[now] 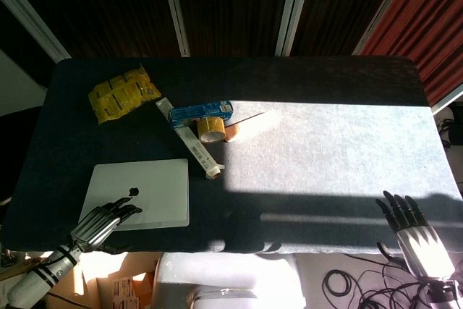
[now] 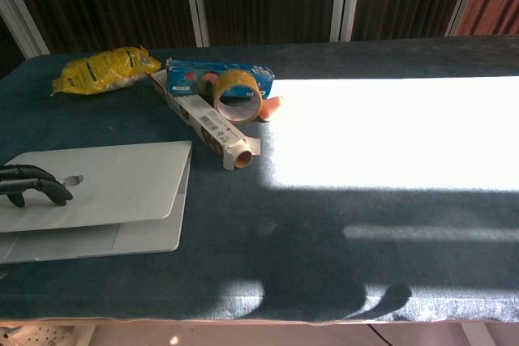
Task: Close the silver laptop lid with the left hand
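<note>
While the silver laptop [image 2: 105, 188] at the near left of the table [image 1: 325, 150] shows its lid not quite flat, the lid is best pressed evenly down by the left hand [image 1: 107, 221], resting empty on it, with the right hand [image 1: 414, 228] kept spread and empty.

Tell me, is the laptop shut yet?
Almost. The lid is folded down over the laptop, but the chest view shows a gap at the near edge, so it isn't flat. The left hand rests its fingers on the lid. Left to do: press it fully shut. The right hand hangs open, away from it.
</note>
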Robot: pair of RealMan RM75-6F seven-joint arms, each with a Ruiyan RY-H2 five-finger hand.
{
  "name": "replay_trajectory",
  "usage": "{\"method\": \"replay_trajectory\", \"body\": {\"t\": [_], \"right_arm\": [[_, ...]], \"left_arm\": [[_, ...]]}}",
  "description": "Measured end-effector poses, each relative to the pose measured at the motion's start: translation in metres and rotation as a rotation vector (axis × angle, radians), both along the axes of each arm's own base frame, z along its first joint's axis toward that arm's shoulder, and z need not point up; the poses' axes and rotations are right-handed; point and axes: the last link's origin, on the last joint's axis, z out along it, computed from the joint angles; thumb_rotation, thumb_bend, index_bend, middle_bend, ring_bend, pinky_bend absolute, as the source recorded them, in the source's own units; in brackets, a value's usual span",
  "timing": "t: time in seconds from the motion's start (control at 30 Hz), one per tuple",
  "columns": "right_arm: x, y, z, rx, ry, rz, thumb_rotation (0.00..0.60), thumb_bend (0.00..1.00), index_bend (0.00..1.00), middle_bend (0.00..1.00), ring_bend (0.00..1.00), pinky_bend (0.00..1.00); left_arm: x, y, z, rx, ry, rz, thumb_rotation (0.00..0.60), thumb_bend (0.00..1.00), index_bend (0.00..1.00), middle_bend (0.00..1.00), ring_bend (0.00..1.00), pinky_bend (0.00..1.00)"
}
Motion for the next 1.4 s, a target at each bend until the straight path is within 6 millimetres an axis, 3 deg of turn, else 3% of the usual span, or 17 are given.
{"method": "replay_trajectory", "body": {"t": [0.47,0.6,0.73,0.93,1.07,1.17,1.23,1.4], "right_arm": [[0.002,0.000,-0.002,0.004,0.005,0.003,0.600,0.22,0.00,0.00,0.00,0.00],[0.002,0.000,-0.002,0.001,0.002,0.005,0.600,0.22,0.00,0.00,0.00,0.00],[0.002,0.001,0.001,-0.010,-0.003,0.007,0.600,0.22,0.00,0.00,0.00,0.00],[0.002,0.001,0.003,-0.023,-0.008,0.010,0.600,0.22,0.00,0.00,0.00,0.00],[0.003,0.001,0.002,-0.025,-0.007,0.013,0.600,0.22,0.00,0.00,0.00,0.00],[0.003,0.000,0.001,-0.022,-0.002,0.013,0.600,0.22,0.00,0.00,0.00,0.00],[0.004,-0.001,-0.001,-0.017,-0.004,0.012,0.600,0.22,0.00,0.00,0.00,0.00],[0.005,-0.002,-0.001,-0.020,-0.005,0.014,0.600,0.22,0.00,0.00,0.00,0.00]], "left_arm": [[-0.027,-0.011,-0.027,-0.113,0.014,0.114,0.420,0.23,0.16,0.18,0.06,0.27],[-0.026,-0.010,-0.026,-0.101,-0.003,0.113,0.416,0.23,0.16,0.18,0.06,0.27],[-0.015,-0.006,-0.014,-0.035,-0.067,0.073,0.413,0.21,0.14,0.18,0.06,0.26],[0.007,-0.008,0.031,0.157,-0.213,-0.020,0.397,0.19,0.09,0.17,0.05,0.18],[0.010,-0.028,0.069,0.281,-0.202,-0.043,0.398,0.18,0.05,0.13,0.02,0.15],[0.004,-0.048,0.079,0.357,-0.169,-0.027,0.465,0.18,0.05,0.12,0.01,0.14],[-0.003,-0.066,0.082,0.408,-0.161,0.012,0.515,0.18,0.04,0.12,0.01,0.14],[-0.018,-0.107,0.071,0.481,-0.165,0.131,0.564,0.17,0.04,0.12,0.01,0.14]]}}
